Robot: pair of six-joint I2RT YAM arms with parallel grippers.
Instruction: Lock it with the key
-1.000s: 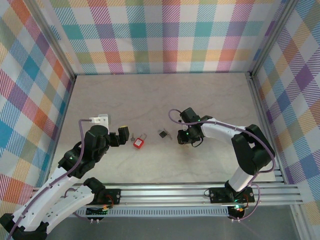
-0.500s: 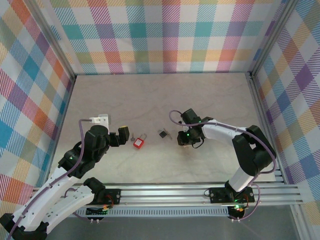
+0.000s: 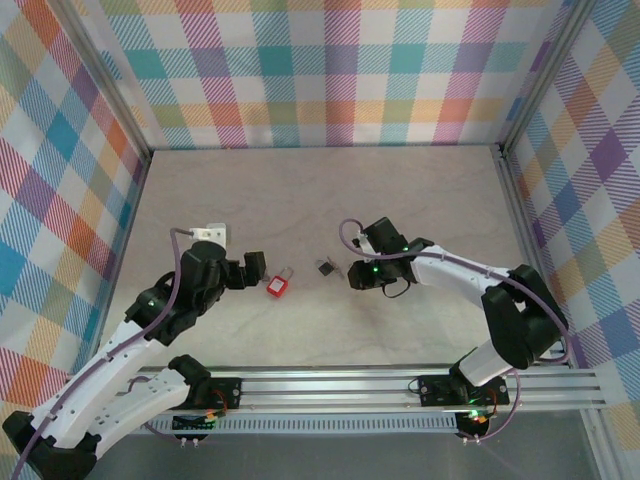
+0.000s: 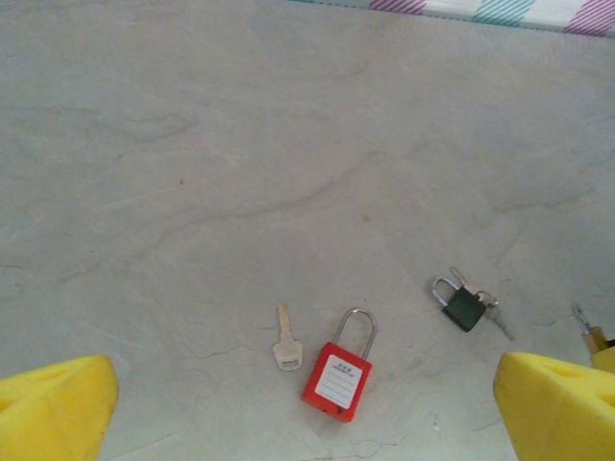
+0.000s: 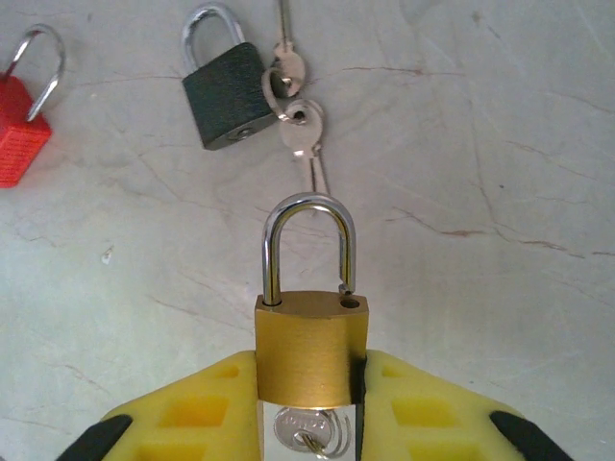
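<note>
Right gripper [image 3: 352, 278] is pinching a brass padlock [image 5: 309, 353] by its body, the 2 yellow fingers [image 5: 192, 415] pressed against its sides. From the right wrist camera the lock stands shackle-up, pointing away from the camera, and a key [image 5: 307, 440] sits in the silver keyway face at its near end. The right leg of the shackle ends right at the top of the body – I cannot tell whether it is latched.

Left gripper [image 3: 256, 272] is spread wide and holds nothing. Its yellow fingers [image 4: 56, 408] show at the 2 lower corners of the left wrist view, well apart, with the red padlock and the loose key between them.

Between the 2 grippers, on the table, lie the other items:
- a red padlock [image 4: 336, 379] with a white label, flat on the surface, shackle pointing away from the left wrist camera;
- a single loose key [image 4: 285, 341] just beside the red padlock, on its left in the left wrist view, not touching it;
- a small black padlock [image 5: 224, 93] with 2 keys [image 5: 296, 106] on a ring – the keys lie against its side.

From above, the red padlock lies just off the left gripper's fingertips, while the black padlock lies near the right gripper, just in front of the held brass lock.
</note>
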